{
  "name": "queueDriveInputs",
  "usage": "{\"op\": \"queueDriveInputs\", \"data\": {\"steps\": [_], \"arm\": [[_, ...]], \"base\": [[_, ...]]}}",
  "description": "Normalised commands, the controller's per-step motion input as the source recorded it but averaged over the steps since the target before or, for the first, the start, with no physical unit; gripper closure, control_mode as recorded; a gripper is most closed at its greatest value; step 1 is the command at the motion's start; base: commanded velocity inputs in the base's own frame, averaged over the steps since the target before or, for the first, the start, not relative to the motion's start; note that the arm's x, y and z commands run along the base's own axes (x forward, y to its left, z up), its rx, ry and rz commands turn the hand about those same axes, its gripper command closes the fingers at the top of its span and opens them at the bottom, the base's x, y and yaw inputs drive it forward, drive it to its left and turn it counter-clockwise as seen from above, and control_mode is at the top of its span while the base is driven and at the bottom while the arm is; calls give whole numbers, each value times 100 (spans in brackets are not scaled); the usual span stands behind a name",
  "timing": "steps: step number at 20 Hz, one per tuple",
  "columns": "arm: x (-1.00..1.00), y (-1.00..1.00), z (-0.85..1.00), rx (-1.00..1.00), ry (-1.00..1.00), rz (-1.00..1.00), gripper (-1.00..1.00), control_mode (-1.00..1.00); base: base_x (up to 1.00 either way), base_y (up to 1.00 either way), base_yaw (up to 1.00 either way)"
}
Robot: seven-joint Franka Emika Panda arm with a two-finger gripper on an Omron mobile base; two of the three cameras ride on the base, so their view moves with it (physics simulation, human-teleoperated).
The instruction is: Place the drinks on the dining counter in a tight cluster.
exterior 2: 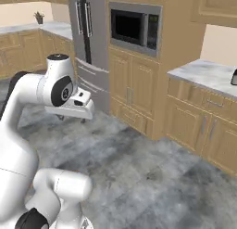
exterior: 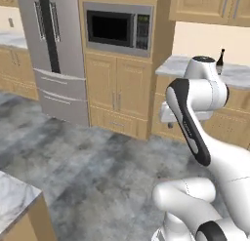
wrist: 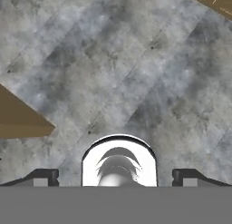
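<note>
While I keep the arm folded high for travel, the fingers (wrist: 117, 177) point at the floor (wrist: 136, 60), spread wide and empty; a dark bottle (exterior: 220, 62) stands on the far counter (exterior: 239, 74), well apart.

My own upper arm (exterior: 195, 113) hides at most the lower edge of the wine bottle (exterior: 220, 59), at two o'clock in the left base view. A dark thing (exterior 2: 234, 78) at three o'clock in the right base view is cut by the edge; I cannot tell what it is. The far plant (exterior 2: 39, 17) is too small to make out.
</note>
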Motion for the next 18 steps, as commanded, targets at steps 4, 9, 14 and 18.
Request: {"op": "queueDriveInputs", "data": {"steps": [4,9,14,18], "arm": [[0,0,0,0,0,0,-100,100],[0,0,0,0,0,0,-100,100],[0,0,0,0,0,0,-100,100],[0,0,0,0,0,0,-100,100]], "base": [[8,-10,-82],[2,-1,-85],[93,-2,-19],[100,-38,5]]}}
